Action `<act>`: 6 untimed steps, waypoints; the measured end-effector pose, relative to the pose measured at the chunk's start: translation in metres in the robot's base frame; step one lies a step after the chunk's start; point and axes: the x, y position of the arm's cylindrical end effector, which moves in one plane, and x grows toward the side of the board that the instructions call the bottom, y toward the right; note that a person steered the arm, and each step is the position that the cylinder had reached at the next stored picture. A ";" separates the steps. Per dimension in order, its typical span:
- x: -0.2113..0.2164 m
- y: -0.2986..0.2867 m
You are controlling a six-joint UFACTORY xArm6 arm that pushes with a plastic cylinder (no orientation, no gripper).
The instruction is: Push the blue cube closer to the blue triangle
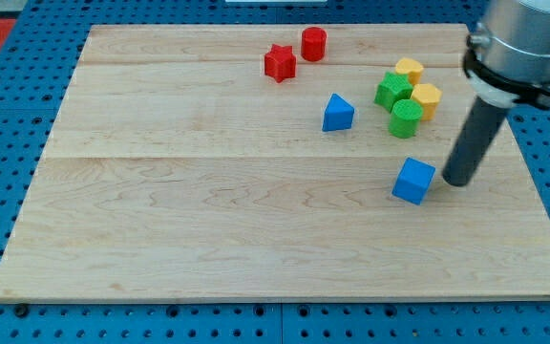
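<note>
The blue cube (413, 181) sits on the wooden board at the view's right of centre. The blue triangle (337, 113) lies up and to the left of it, about a cube's width or two away. My tip (455, 181) rests on the board just to the right of the blue cube, very near its right side; I cannot tell whether it touches. The dark rod rises up and to the right toward the arm's grey body at the view's top right.
A green star (392, 91), a green cylinder (406, 118) and two yellow blocks (409, 70) (427, 98) cluster above the cube. A red star (279, 63) and a red cylinder (313, 44) lie near the top. The board (160, 220) rests on blue pegboard.
</note>
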 end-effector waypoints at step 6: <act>-0.027 -0.085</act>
